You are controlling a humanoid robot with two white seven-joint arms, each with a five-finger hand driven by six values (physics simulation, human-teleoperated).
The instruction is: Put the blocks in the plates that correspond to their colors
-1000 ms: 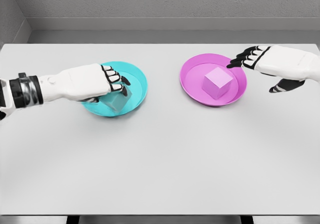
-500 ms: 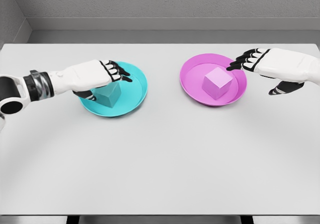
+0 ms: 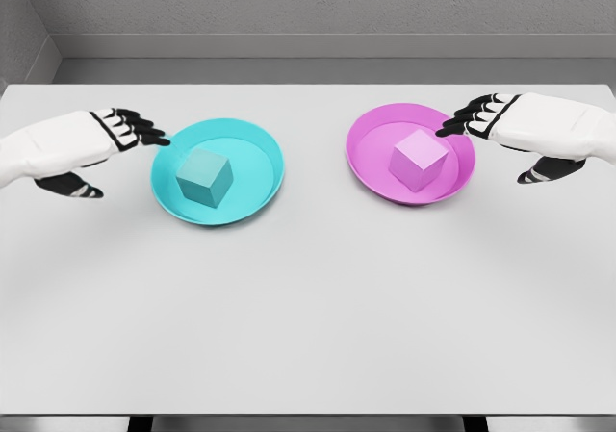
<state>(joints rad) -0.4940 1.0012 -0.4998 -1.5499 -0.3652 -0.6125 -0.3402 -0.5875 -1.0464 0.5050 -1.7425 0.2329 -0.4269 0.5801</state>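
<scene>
On the white table (image 3: 308,307), a cyan block (image 3: 203,177) sits in my cyan plate (image 3: 260,153) and a pink block (image 3: 419,160) in the pink plate (image 3: 371,139); my left hand (image 3: 67,148) and right hand (image 3: 539,129) hover alongside, fingers relaxed and empty.

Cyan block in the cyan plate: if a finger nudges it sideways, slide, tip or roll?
Probably slides: the cyan block is a flat-faced cube resting on one face, so it should not roll. It looks rigid, with crisp edges. The raised rim of the cyan plate would likely stop it, and a hard push there might tip it or shift the plate.
</scene>
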